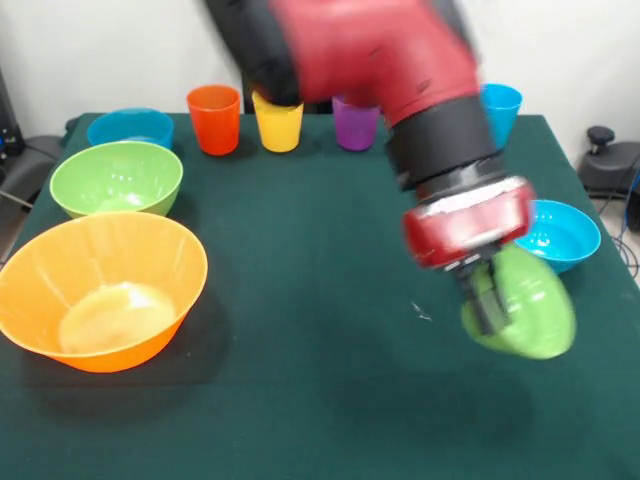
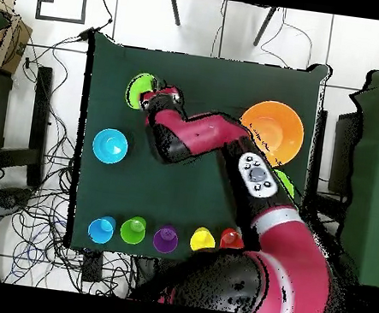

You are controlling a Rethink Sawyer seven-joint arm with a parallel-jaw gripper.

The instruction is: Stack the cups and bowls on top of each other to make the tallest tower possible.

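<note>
My gripper (image 1: 487, 300) is shut on the rim of the small green bowl (image 1: 525, 310) and holds it tilted well above the cloth, near the front right. In the overhead view the gripper (image 2: 151, 99) and this bowl (image 2: 138, 89) are at the upper left. The small blue bowl (image 1: 562, 235) (image 2: 110, 146) sits upright just beyond it. The orange cup (image 1: 214, 118), yellow cup (image 1: 278, 124), purple cup (image 1: 355, 126) and light blue cup (image 1: 500, 113) stand in a row at the far edge. The green cup (image 2: 133, 229) shows only overhead. No tower is in view.
The very large orange bowl (image 1: 100, 290) (image 2: 272, 131), the medium green bowl (image 1: 117, 178) and the medium blue bowl (image 1: 130, 127) stand in a line along the left side. The arm (image 2: 204, 135) crosses the table (image 1: 320, 300). Chairs and cables surround it.
</note>
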